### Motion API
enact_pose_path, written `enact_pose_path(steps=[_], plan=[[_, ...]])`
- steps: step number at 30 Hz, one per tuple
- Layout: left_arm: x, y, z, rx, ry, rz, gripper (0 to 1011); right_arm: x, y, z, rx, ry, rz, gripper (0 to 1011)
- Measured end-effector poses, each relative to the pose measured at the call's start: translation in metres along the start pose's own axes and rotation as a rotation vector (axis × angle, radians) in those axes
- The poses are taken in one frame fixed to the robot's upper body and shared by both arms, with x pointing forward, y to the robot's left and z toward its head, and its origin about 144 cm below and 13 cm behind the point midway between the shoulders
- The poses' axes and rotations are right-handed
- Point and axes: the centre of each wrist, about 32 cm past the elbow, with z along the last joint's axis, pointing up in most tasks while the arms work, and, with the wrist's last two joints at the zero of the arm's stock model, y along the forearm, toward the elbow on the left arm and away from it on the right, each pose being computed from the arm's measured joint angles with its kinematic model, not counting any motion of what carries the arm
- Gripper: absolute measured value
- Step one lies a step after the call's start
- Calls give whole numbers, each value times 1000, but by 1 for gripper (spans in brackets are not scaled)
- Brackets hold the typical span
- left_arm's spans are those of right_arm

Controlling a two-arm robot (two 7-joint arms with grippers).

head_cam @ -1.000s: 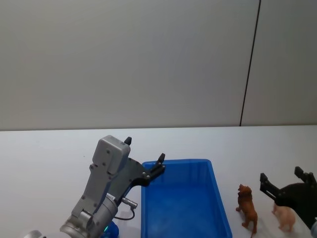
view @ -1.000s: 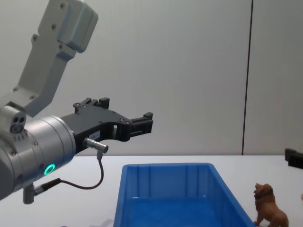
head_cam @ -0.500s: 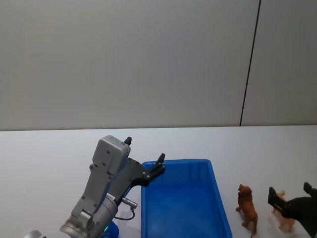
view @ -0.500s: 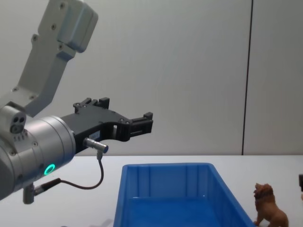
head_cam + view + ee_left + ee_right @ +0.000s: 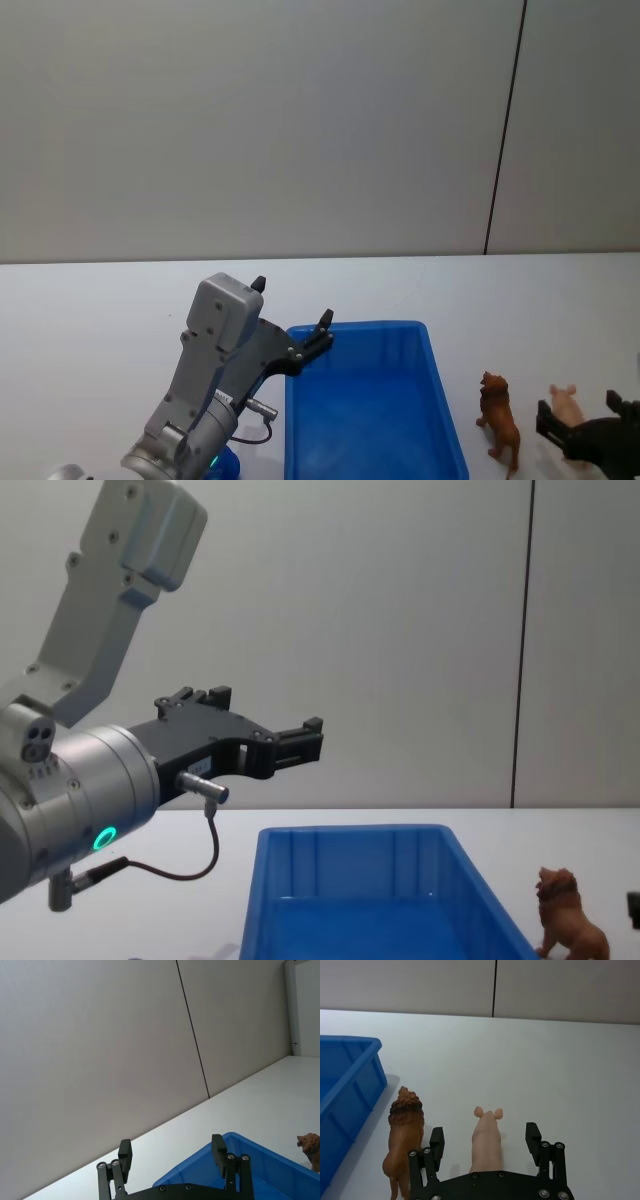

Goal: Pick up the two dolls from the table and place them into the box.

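The brown lion doll (image 5: 500, 418) (image 5: 402, 1140) (image 5: 568, 928) (image 5: 311, 1147) stands on the white table (image 5: 100, 310) just right of the blue box (image 5: 365, 400). The pale pinkish doll (image 5: 563, 402) (image 5: 486, 1135) stands to the lion's right. My right gripper (image 5: 588, 425) (image 5: 485, 1141) is low at the table, open, with one finger on each side of the pale doll and not touching it. My left gripper (image 5: 290, 315) (image 5: 172, 1152) (image 5: 290, 738) hangs open and empty above the box's far left corner.
The box (image 5: 370, 890) is empty inside. A grey wall with a dark vertical seam (image 5: 505, 130) backs the table. Open tabletop lies to the left of the box and beyond the dolls.
My right gripper has dropped lower and drawn back toward me, so the pale doll's head now shows beyond it. The left arm and both dolls have not moved.
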Motion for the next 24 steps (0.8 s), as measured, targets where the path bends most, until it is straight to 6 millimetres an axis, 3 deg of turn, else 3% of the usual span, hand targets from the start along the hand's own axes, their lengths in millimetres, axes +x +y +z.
enact_pose_path(steps=[6, 16, 24], plan=[[0, 0, 0, 0, 0, 0, 1002, -1, 4, -5, -34, 1, 13, 960], [0, 0, 0, 0, 0, 0, 1002, -5, 8, -11, -83, 11, 22, 729], [0, 0, 0, 0, 0, 0, 1002, -7, 9, -11, -94, 8, 14, 429]])
